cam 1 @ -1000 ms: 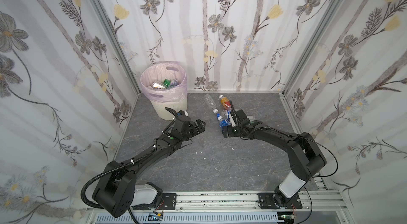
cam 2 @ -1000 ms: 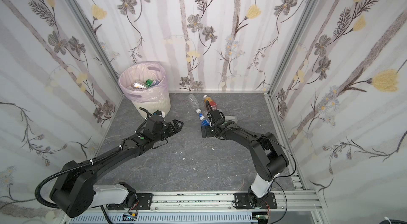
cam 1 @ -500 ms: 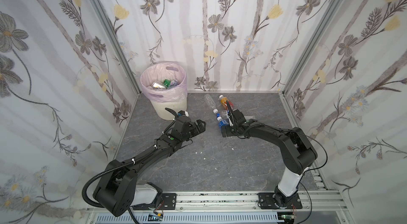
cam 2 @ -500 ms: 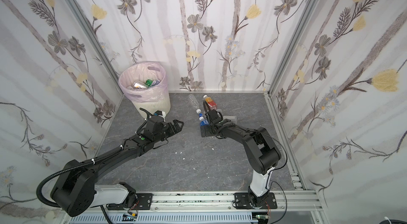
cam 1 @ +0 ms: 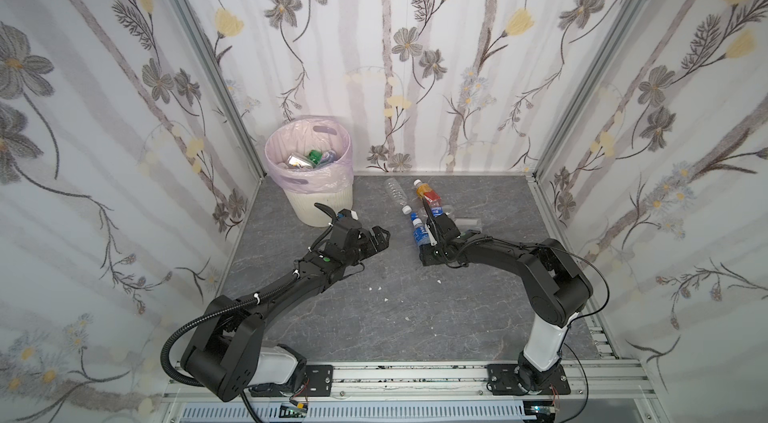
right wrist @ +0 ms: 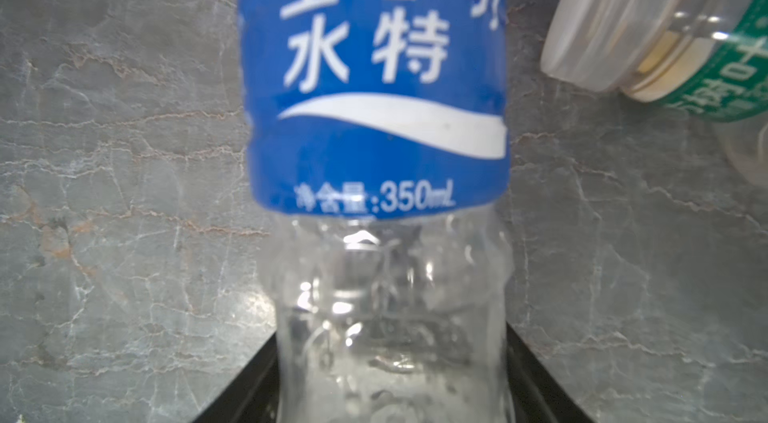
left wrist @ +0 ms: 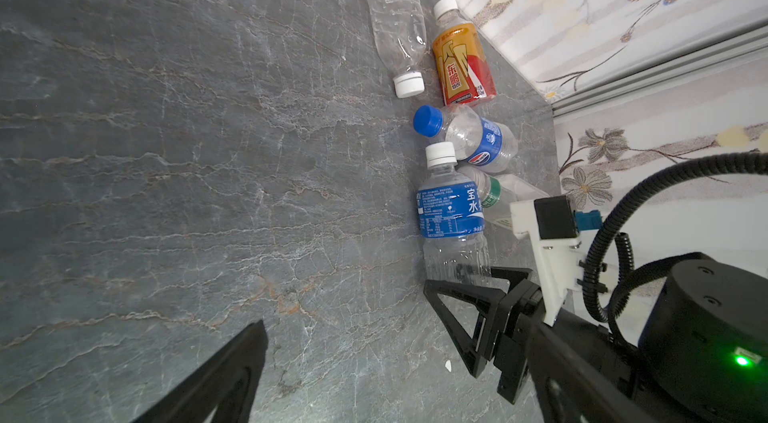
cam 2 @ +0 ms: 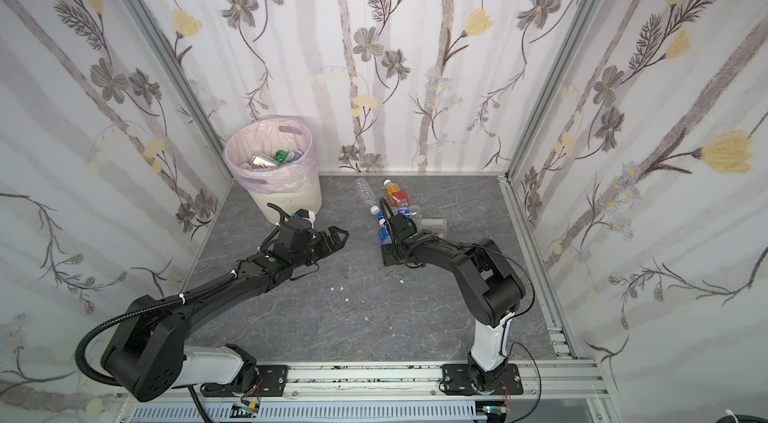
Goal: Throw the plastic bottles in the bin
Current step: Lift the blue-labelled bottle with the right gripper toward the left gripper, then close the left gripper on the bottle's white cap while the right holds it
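The bin (cam 1: pixel 316 204), lined with a pink bag (cam 1: pixel 291 182), stands at the back left of the desk (cam 1: pixel 395 317); bottles (cam 1: pixel 309 159) lie inside, one green; the right gripper (right wrist: pixel 391 333) clasps the base of a lying blue-label bottle (right wrist: pixel 376 88); the left gripper (cam 1: pixel 380 238) hovers wide, empty, near the bin.

Both arms reach forward low, left gripper (cam 1: pixel 380 239) spread wide, right gripper (left wrist: pixel 469 277) clamped on blue-labelled bottle (left wrist: pixel 451 213).

Grey marbled floor (cam 1: pixel 415 337) under left gripper (cam 1: pixel 383 236) and right gripper (cam 1: pixel 430 254). White crumbs (cam 1: pixel 377 288) lie back of them, toward the aluminium rail (cam 1: pixel 415 375). Floral wallpaper walls (cam 1: pixel 415 67) beyond and on both sides, aluminium corner posts (cam 1: pixel 592 67). Soft even light.
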You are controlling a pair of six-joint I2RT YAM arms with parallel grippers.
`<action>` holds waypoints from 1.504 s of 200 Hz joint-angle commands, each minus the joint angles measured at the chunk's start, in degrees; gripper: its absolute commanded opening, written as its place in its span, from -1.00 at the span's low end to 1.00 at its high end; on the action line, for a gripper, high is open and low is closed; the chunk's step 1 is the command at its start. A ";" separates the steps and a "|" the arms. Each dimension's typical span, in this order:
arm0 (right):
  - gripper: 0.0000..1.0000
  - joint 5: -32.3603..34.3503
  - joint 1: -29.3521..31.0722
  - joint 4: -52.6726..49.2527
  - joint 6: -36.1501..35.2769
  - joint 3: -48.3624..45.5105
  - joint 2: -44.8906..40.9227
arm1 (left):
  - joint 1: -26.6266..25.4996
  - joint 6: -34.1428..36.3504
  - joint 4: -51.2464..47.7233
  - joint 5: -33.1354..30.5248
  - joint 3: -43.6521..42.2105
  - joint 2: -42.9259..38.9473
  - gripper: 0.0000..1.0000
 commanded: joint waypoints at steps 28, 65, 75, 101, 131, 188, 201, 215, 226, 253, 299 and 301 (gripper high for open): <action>0.08 -1.24 1.18 2.88 0.00 -2.73 -2.62 | 0.07 -3.68 2.08 0.38 0.98 0.91 1.00; 0.03 -2.00 2.36 3.20 0.82 -4.51 -5.00 | 0.16 -3.99 2.02 2.16 1.27 1.27 1.00; 0.03 -2.27 2.85 3.21 1.21 -4.80 -5.70 | 0.29 -4.00 2.08 3.10 1.55 1.43 1.00; 0.02 -2.78 4.54 3.26 2.23 -5.17 -7.84 | 0.82 -3.73 2.08 6.97 3.13 2.61 1.00; 0.02 -3.58 6.36 3.25 3.82 -4.58 -10.46 | 2.16 -6.17 2.58 10.66 4.93 4.07 1.00; 0.02 -5.20 8.41 2.51 5.92 -1.12 -13.92 | 2.55 -8.53 6.54 14.43 7.65 5.65 1.00; 0.02 -5.80 8.62 2.73 6.50 -0.34 -14.50 | 2.62 -10.07 9.33 15.51 6.69 5.82 1.00; 0.02 -6.47 8.81 2.73 6.93 0.58 -14.92 | 2.66 -10.89 10.42 16.08 6.53 6.26 0.99; 0.02 -6.86 9.06 2.78 7.16 1.20 -15.17 | 2.62 -10.67 10.52 16.13 6.73 6.50 0.96; 0.02 -7.53 9.73 3.08 7.58 2.37 -15.07 | 2.63 -10.36 10.78 16.48 7.39 6.49 0.93; 0.01 -8.37 10.83 3.11 8.09 4.20 -14.44 | 2.59 -9.23 10.78 16.29 7.57 6.87 0.80; 0.02 -8.42 10.83 3.14 8.09 4.26 -14.37 | 2.54 -9.13 10.78 16.20 7.58 6.81 0.80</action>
